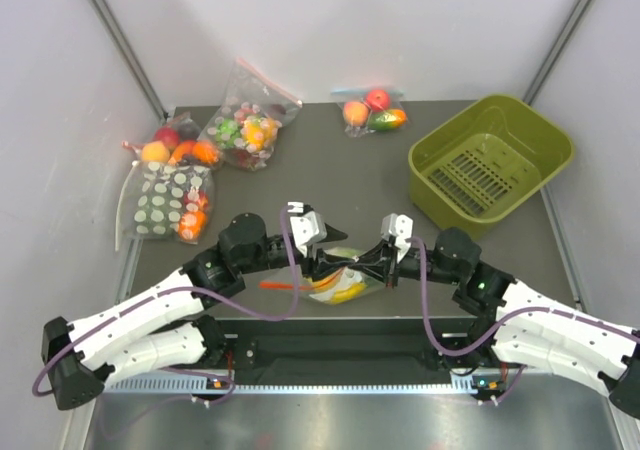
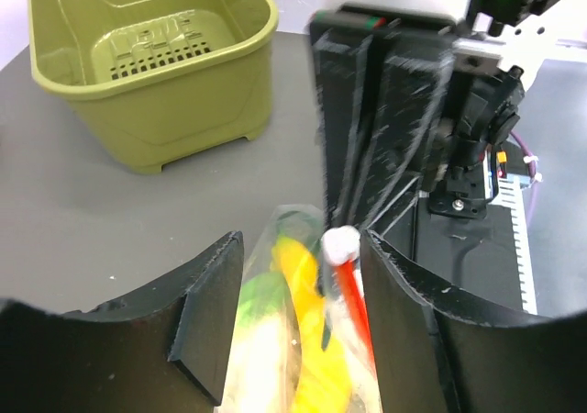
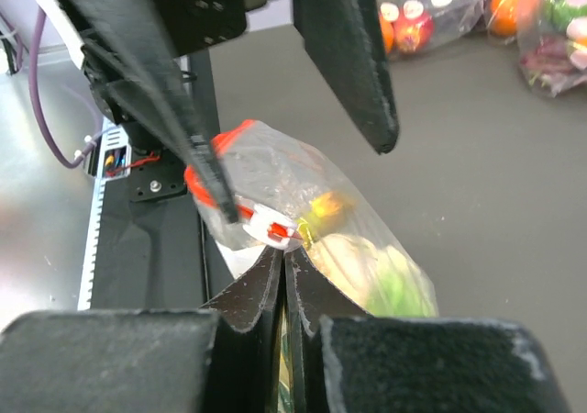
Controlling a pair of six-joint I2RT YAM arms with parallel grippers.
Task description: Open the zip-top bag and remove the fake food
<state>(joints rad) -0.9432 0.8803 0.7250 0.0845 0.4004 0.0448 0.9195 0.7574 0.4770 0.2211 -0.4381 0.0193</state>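
The zip-top bag hangs from my right gripper above the table's front edge between both arms, clear, with a red-orange zip strip and a white slider. Inside it are the yellow bananas and the pale green-and-white lettuce. My left gripper is open, its fingers either side of the bag's zip end, the slider close to its right-hand finger. My right gripper is shut on the bag's edge just beside the slider. In the top view the left gripper and right gripper face each other over the bag.
An olive-green bin stands at the back right. A white-dotted bag, a fruit bag and a bag of multicolour pieces lie at the back left. A small bag with peach and apple lies at the back centre.
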